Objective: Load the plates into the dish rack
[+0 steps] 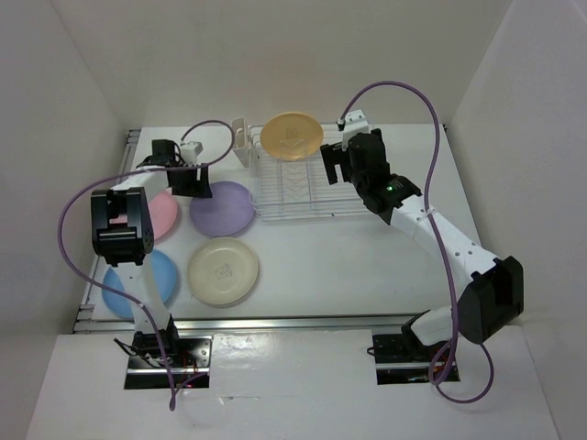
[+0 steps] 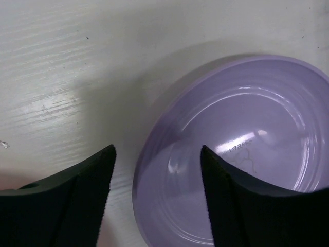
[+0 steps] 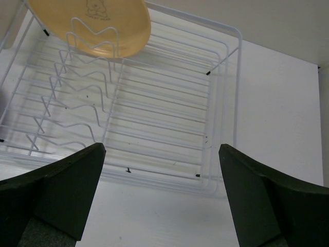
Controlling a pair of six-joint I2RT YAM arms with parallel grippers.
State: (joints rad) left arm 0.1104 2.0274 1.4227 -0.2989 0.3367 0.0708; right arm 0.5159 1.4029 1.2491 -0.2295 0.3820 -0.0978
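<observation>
Left pincer (image 2: 157, 154): jaws wide, holding nothing. The lavender plate (image 2: 247, 149) sits directly under it, flat on the white table (image 2: 61, 62). The plate's rim passes through the gap, with one finger (image 2: 241, 206) over the plate's bowl and the other over bare table. Whether either finger touches the plate cannot be told from the wrist view.

In the top view the pink plate (image 1: 163, 218) lies just beside this pincer on its outer side, partly hidden by the left arm. The cream plate (image 1: 223, 270) is behind the pincer toward the arm bases, next to the lavender one but not overlapping it. The sky blue plate (image 1: 145, 282) is further back again, partly covered by the left arm. All four lie flat on the table.

Right pincer (image 3: 160, 149): jaws wide, empty, hanging over the right end of the dish rack (image 3: 169, 103), with the wire floor below and ahead of the fingers. The orange plate (image 3: 92, 23) is ahead of it and to its left. It stands on edge in the V-prongs at the rack's far side, leaning, well apart from both fingers. Its face carries a small printed figure too small to make out. The white cutlery cup (image 1: 243, 147) is at the rack's opposite end from the right pincer, roughly between the two pincers.
</observation>
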